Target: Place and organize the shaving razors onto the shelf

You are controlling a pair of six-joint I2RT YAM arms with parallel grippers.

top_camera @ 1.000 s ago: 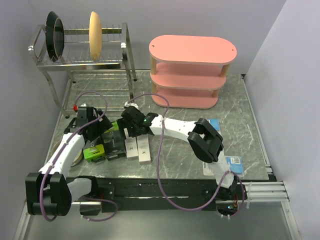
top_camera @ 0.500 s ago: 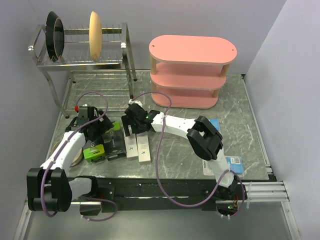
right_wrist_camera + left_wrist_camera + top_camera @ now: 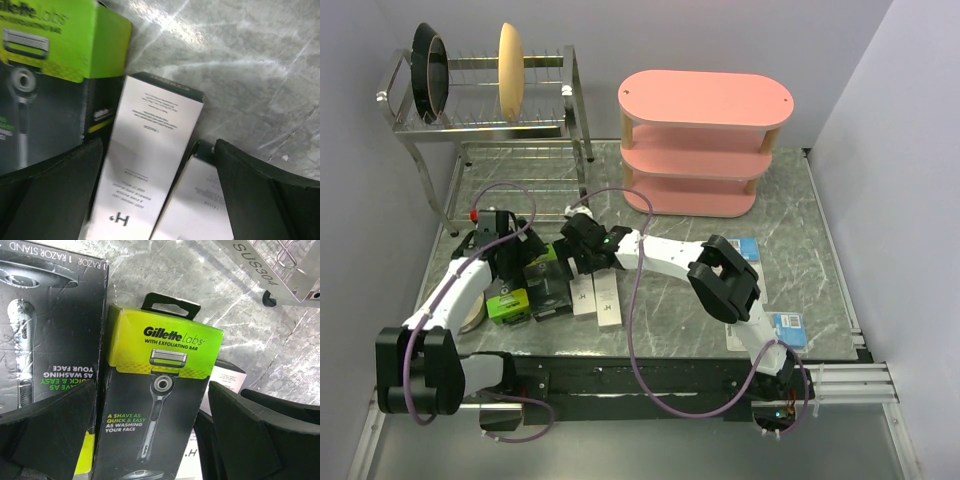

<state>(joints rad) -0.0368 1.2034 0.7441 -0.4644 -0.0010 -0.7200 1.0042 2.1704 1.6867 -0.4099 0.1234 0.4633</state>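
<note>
Marble tabletop (image 3: 800,215) holds lime-black box (image 3: 160,355), white boxes (image 3: 150,150); left claw (image 3: 150,440), right claw (image 3: 155,197) spread.

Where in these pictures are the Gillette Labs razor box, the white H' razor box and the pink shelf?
Gillette Labs razor box (image 3: 159,405): left wrist view, middle of its printed front.
white H' razor box (image 3: 150,160): right wrist view, middle of its top face.
pink shelf (image 3: 706,98): top external view, its top board.

Even bright overhead light, glare on marble table (image 3: 235,287), right wrist view blurred
</note>
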